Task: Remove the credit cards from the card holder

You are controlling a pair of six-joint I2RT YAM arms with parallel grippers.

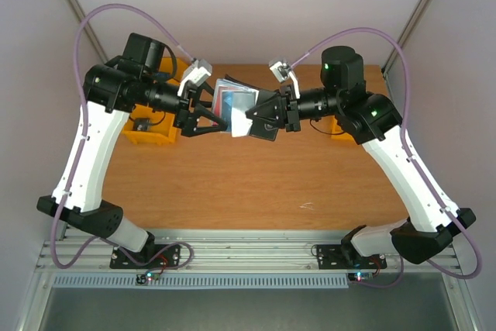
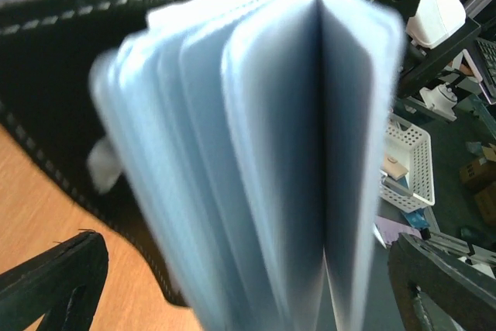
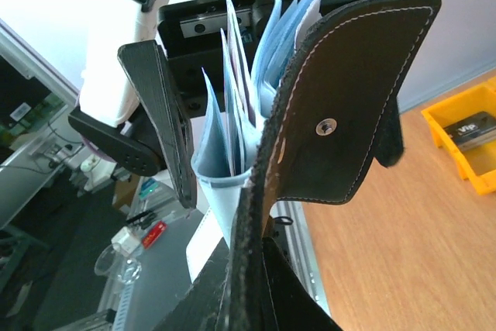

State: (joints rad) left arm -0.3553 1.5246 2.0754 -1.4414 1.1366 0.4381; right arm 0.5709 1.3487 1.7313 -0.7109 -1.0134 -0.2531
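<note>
Top external view: we find the left gripper (image 1: 211,118) spread open astride the fanned sleeves (image 2: 256,153) of the card holder (image 1: 235,101), aloft above the table (image 1: 232,184), long axis toward that arm, the right gripper (image 1: 262,118) clamping its black cover (image 3: 341,98).

A wooden table (image 1: 232,184) is lying flat, and a small pale scuff (image 1: 308,207) is showing on its near half. Two yellow bins are sitting along its far edge, well apart: the left bin (image 1: 152,136) is holding a dark item (image 1: 141,125), and the right bin (image 1: 338,128) is mostly hiding from view. From the right wrist, a yellow bin (image 3: 465,153) is carrying a black piece (image 3: 467,131) with white letters. A metal rail (image 1: 248,253) is running along the near edge. Beyond the table, a white mesh basket (image 2: 411,162) is standing among blurred clutter. Pale walls (image 1: 256,5) are enclosing the space.
</note>
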